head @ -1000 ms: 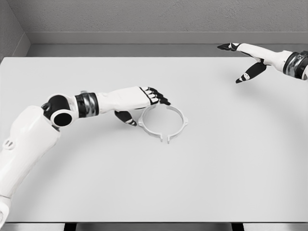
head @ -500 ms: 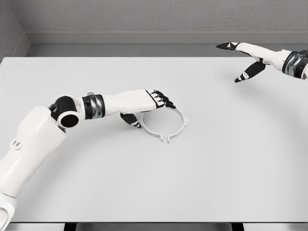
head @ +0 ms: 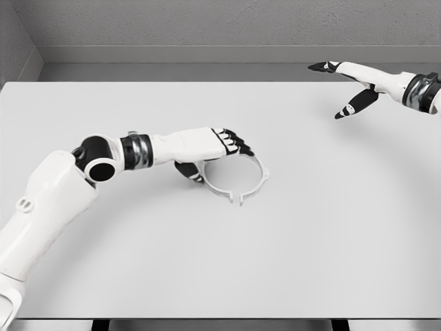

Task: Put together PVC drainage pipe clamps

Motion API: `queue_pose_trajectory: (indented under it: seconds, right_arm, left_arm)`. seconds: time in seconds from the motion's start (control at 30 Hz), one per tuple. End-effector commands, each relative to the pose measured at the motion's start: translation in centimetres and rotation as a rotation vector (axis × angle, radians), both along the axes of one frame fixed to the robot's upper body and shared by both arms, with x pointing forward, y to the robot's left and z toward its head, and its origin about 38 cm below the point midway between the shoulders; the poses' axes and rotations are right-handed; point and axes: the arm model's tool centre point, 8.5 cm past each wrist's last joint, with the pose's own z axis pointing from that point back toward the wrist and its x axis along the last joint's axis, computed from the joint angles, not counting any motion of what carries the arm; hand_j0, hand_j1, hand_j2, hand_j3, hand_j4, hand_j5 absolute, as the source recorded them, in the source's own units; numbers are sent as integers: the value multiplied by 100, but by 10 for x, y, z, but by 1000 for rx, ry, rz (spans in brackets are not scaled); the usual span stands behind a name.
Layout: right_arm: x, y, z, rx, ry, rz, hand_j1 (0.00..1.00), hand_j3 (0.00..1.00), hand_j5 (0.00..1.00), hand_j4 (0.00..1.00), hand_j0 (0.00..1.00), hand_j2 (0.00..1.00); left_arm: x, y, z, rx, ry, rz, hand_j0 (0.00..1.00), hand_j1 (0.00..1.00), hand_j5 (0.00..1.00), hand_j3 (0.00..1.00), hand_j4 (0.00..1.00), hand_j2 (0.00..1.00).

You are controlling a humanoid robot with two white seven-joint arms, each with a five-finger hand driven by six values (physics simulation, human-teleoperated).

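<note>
A white split clamp ring (head: 264, 176) lies flat on the white table (head: 310, 248), near the middle, with its gap toward the front. My left hand (head: 220, 163) reaches in over the ring's left side. Its dark-tipped fingers (head: 238, 145) curl down over the far-left rim, and the thumb (head: 190, 172) presses at the outer left edge, so the rim sits pinched between them. My right hand (head: 337, 91) hovers above the far right corner of the table, fingers spread and holding nothing.
A grey wall runs along the back of the table, and a side wall closes the far left corner. No other parts show on the tabletop.
My left hand has slid slightly right and its fingers have curled further down over the ring's rim. The ring stays where it was. The right hand has barely drifted.
</note>
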Motion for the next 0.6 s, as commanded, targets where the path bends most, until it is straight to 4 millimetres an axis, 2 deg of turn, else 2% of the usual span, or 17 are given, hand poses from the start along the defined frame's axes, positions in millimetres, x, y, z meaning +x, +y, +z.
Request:
queue_pose_trajectory:
  seconds: [0.0,0.13,0.2,0.27,0.4,0.47,0.57]
  right_arm:
    - [0,-1,1,11,-3,-5,100,100,100,100,100,100]
    - [0,-1,1,11,-3,-5,100,100,100,100,100,100]
    - [0,0,1,10,-2,-4,100,100,100,100,100,100]
    - [0,0,0,10,0,-4,100,100,100,100,100,100]
    - [0,-1,0,9,-1,-5,100,100,100,100,100,100]
    - [0,-1,0,9,-1,-5,100,100,100,100,100,100]
    - [0,-1,0,9,-1,-5,100,100,100,100,100,100]
  left_arm:
    - [1,9,3,-2,-3,14,100,100,100,100,100,100]
    - [7,22,10,-6,-17,45,100,100,100,100,100,100]
    - [10,37,10,4,-17,78,100,100,100,100,100,100]
    - [18,43,1,10,12,114,100,100,100,100,100,100]
    - [20,44,-2,15,19,120,100,100,100,100,100,100]
    - [24,30,-14,39,53,120,100,100,100,100,100,100]
    - [25,27,-18,43,60,120,100,100,100,100,100,100]
